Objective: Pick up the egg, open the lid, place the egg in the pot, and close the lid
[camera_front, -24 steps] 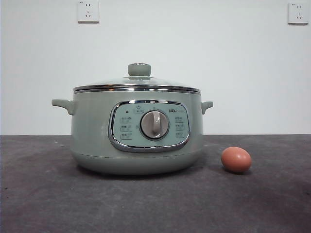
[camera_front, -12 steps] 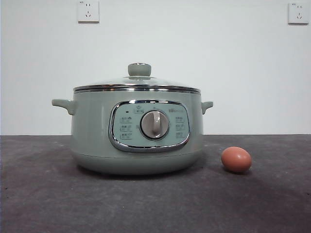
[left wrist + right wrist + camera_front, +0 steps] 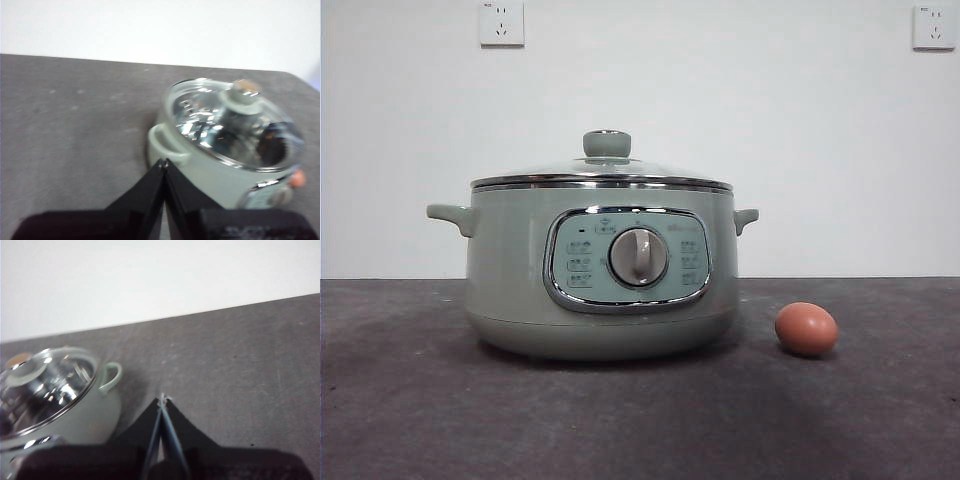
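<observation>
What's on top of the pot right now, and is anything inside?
The lid sits closed on the pot, knob up. Glare hides the inside. The egg lies outside on the table.

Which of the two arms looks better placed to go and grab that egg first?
Probably the right. The egg lies on the table beside the pot, on the side of the handle that the right gripper looks down on. The left gripper faces the pot's opposite handle. Both grippers are shut and empty.
</observation>
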`<action>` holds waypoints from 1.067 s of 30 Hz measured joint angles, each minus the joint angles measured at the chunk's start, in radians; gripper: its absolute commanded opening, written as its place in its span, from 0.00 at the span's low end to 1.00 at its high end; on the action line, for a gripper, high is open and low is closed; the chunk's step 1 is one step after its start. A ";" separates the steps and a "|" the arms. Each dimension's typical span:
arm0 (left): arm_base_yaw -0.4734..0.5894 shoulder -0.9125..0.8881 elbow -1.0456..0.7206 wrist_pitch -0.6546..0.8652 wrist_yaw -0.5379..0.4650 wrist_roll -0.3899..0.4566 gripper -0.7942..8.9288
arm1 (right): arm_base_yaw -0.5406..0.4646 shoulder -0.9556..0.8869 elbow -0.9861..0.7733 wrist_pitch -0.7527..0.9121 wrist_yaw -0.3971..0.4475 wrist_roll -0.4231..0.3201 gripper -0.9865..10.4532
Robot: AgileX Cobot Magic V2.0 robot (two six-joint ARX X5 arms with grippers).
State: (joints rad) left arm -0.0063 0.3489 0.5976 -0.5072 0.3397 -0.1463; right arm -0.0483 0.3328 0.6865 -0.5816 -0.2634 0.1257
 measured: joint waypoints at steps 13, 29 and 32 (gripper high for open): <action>0.000 0.212 0.377 -0.368 0.063 0.146 0.07 | 0.000 0.249 0.336 -0.346 -0.110 -0.176 0.08; 0.000 0.235 0.388 -0.372 0.082 0.172 0.79 | 0.000 0.254 0.371 -0.368 -0.111 -0.180 0.62; -0.003 0.240 0.388 -0.372 0.082 0.167 0.79 | 0.002 0.254 0.371 -0.368 -0.111 -0.180 0.64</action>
State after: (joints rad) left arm -0.0097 0.5884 0.9859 -0.8791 0.4221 0.0204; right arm -0.0467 0.5869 1.0576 -0.9497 -0.3748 -0.0544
